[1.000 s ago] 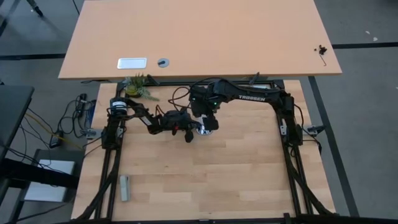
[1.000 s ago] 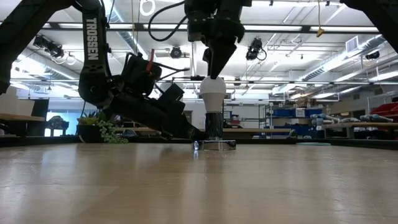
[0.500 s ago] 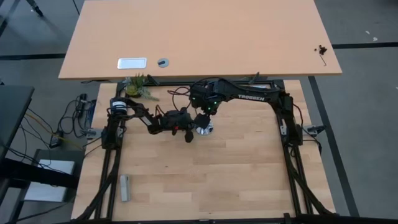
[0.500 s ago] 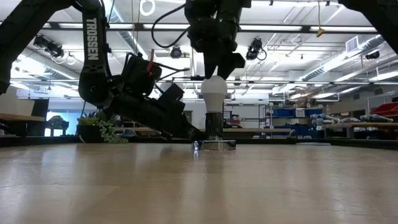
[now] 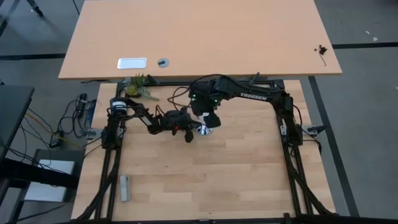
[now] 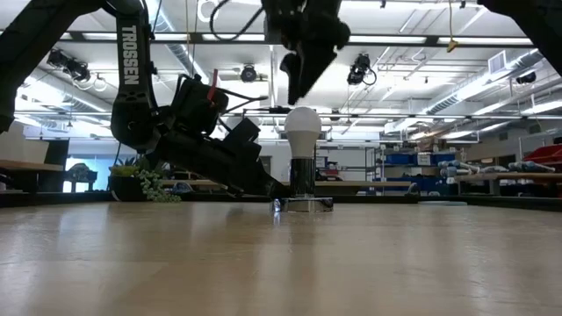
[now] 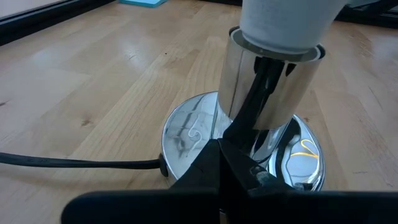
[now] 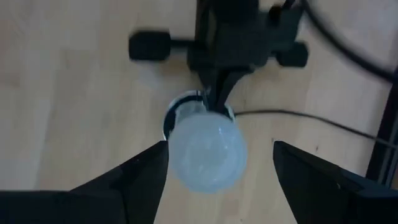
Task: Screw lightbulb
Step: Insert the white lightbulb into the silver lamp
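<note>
Hidden: lightbulb [image 6: 303,132] can only partly be made out from above, where the right arm covers the rest; the left wrist view cuts off all but its pale base.
Lightbulb: upright in the shiny silver socket [image 7: 268,93], near the middle of the worktop [image 5: 236,180].
Right hand [image 8: 214,165]: hangs above the bulb, fingers spread wide on either side, not touching it.
Left hand [image 7: 219,155]: low on the worktop, fingers pressed together, their tips against the socket's mirrored foot.
Cord [image 7: 74,163]: thin and black, running off from the socket's foot.
Writing: "TROSSEN" in white on both arms.
Surface: pale wood planks; a small grey block [image 5: 124,188] lies near the left front corner.
Room: a second tan table [image 5: 199,37] beyond; ceiling strip lights and shelving in the low view.
</note>
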Available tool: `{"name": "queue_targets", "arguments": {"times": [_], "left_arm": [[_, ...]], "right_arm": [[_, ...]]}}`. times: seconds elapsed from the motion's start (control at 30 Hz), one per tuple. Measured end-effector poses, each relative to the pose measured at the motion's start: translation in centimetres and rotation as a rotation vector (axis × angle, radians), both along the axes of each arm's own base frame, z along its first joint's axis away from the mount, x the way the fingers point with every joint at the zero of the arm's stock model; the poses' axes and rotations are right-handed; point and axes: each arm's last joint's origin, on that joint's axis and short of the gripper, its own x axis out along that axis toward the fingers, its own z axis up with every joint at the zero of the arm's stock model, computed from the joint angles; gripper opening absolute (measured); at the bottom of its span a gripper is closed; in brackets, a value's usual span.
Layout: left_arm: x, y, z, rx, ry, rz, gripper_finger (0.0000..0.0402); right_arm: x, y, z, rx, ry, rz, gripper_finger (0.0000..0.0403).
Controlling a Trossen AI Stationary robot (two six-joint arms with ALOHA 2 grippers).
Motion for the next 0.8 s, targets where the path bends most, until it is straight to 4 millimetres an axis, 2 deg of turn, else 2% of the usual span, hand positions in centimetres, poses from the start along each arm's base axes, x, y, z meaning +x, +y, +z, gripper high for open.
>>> {"name": "queue_targets", "arguments": {"times": [0.2,0.37,0.53,0.73,0.8], "left_arm": [[0.0,0.0,0.0,0.001,0.0,0.0,0.0],[0.0,0.0,0.0,0.001,0.0,0.0,0.0],[0.0,0.0,0.0,0.002,0.0,-0.001,0.0],[0.0,0.0,0.0,0.002,0.0,-0.001,0.0],[0.0,0.0,0.0,0.001,0.0,0.0,0.0]], "right_arm": [[-0.1,0.1,-2.2,-0.01,0.064,0.029,0.0293],[0.1,0.3,-2.9,-0.017,0.068,0.017,0.0293],[0.1,0.3,-3.2,0.018,0.061,-0.137,0.0288],[-0.1,0.5,-3.9,0.062,0.077,-0.318,0.0259],[0.1,0.7,-4.0,0.064,0.062,-0.434,0.0254]]}}
